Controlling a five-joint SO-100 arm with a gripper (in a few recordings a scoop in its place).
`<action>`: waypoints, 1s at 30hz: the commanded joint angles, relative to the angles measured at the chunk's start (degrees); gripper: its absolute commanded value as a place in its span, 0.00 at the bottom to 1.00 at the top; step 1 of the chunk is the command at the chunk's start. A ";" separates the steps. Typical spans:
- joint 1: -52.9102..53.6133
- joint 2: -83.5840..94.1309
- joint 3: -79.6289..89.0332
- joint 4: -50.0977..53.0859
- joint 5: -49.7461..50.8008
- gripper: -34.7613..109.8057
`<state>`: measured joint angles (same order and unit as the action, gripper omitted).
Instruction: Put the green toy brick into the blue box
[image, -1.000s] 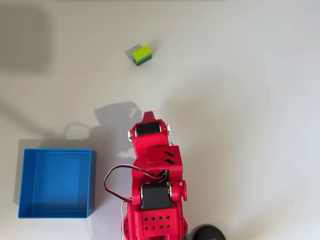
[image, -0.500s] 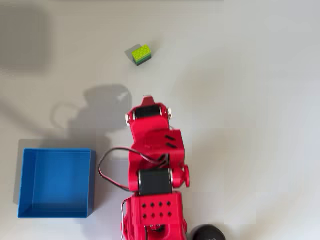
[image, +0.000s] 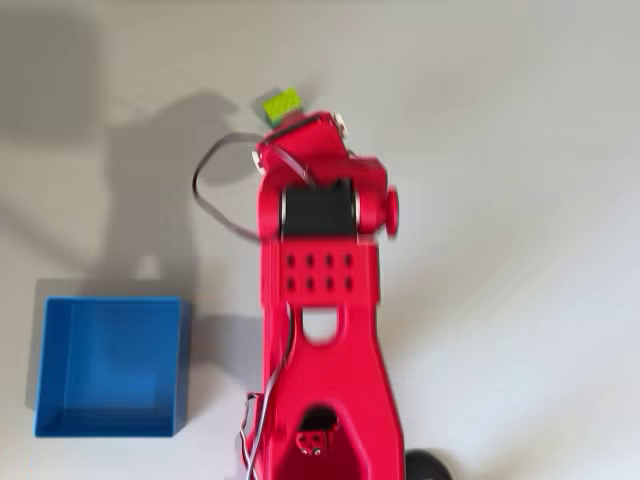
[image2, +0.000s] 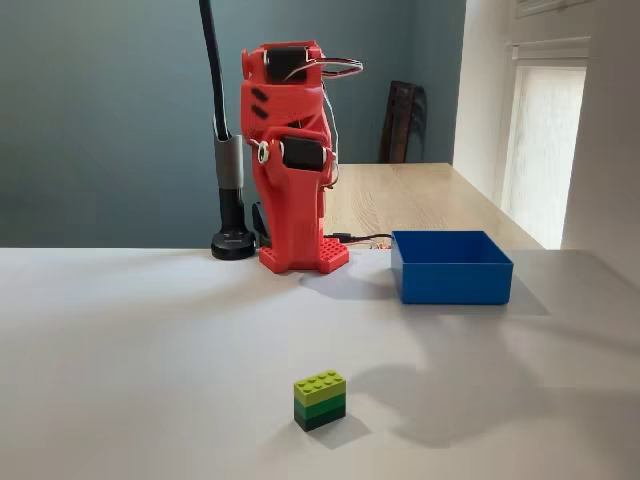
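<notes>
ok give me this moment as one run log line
phase: reach | arm: over brick in overhead view | brick: on table, not held | box: empty | end effector: state unclear

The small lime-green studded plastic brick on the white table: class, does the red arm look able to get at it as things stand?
Probably yes. The small lime-green studded plastic brick stands alone on open table, with the square blue plastic box well off to one side. Overhead, the red arm reaches right up to it.
</notes>
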<state>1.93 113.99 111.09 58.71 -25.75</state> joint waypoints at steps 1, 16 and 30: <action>2.37 -7.82 -9.14 3.16 -6.68 0.49; 2.29 -30.15 -29.09 6.15 -11.43 0.51; 0.97 -46.05 -43.77 9.93 -11.60 0.49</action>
<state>3.08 67.32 71.72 67.85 -36.65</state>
